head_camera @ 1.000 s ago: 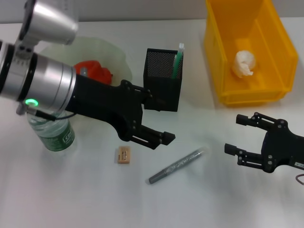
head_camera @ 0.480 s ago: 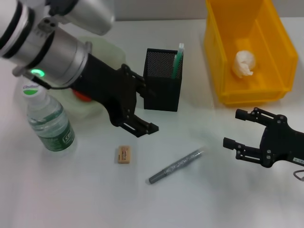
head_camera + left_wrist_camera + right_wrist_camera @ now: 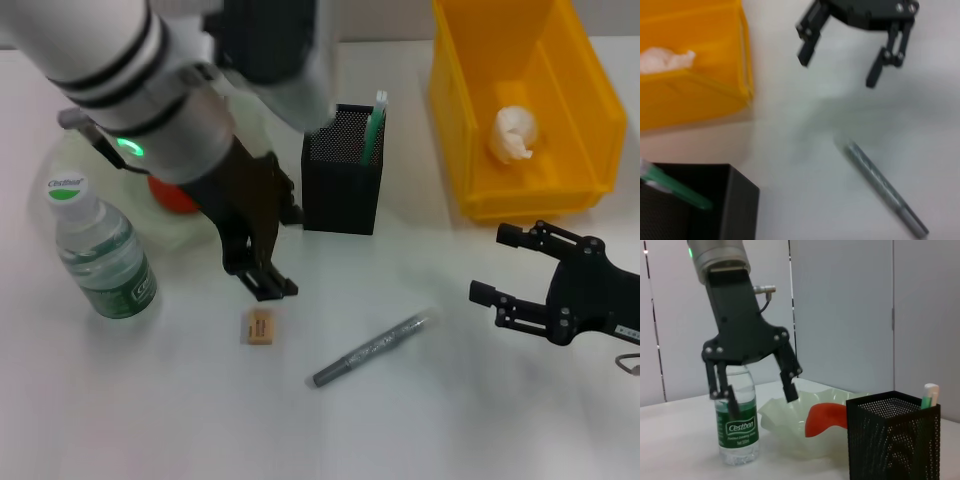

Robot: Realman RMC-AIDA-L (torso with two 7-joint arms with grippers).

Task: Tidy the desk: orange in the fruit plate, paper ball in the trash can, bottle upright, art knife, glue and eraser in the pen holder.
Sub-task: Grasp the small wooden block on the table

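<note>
My left gripper hangs w/ fingers spread, empty, just above the eraser on the white desk; nothing between them. Art knife lies right of the eraser, tilted, in the open. Mesh pen holder stands behind, green glue stick already upright in its right corner. Bottle stands upright at left, green label reads "Cestbon". Orange sits in the pale fruit plate, mostly hidden by my arm. Paper ball lies in the yellow trash bin far right. My right gripper sits parked near right, released, holding nothing.
</note>
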